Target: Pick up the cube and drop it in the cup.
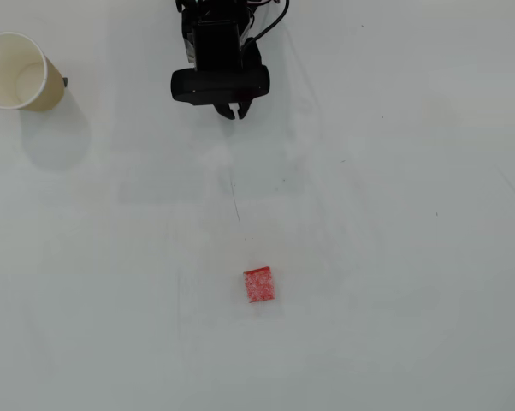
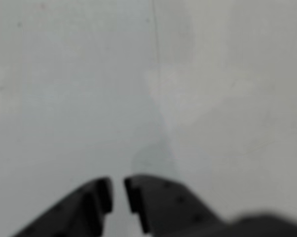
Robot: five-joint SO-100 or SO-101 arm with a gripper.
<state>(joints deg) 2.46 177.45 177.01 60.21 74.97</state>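
Your gripper point(image 1: 235, 111) holds nothing, its jaws nearly together with only a thin slit between them in the wrist view point(image 2: 118, 193). In the overhead view the cube point(image 1: 259, 284) lies on the table point(image 1: 394, 214) well below the fingertips; the cup point(image 1: 18, 72) stands far left.

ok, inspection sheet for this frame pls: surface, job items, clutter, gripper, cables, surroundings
Surface: white table, bare, with faint scuffs and a thin dark line running down from the arm in the overhead view.
Cube: red speckled cube flat on the table, lower centre, apart from everything.
Cup: paper cup upright at the upper left, inside empty.
Clutter: nothing seen.
Gripper: gripper at the top centre of the overhead view, far from the cube; jaws nearly closed with a thin gap, holding nothing.
Cables: black cables looped at the arm's base.
Surroundings: nothing seen beyond the table.
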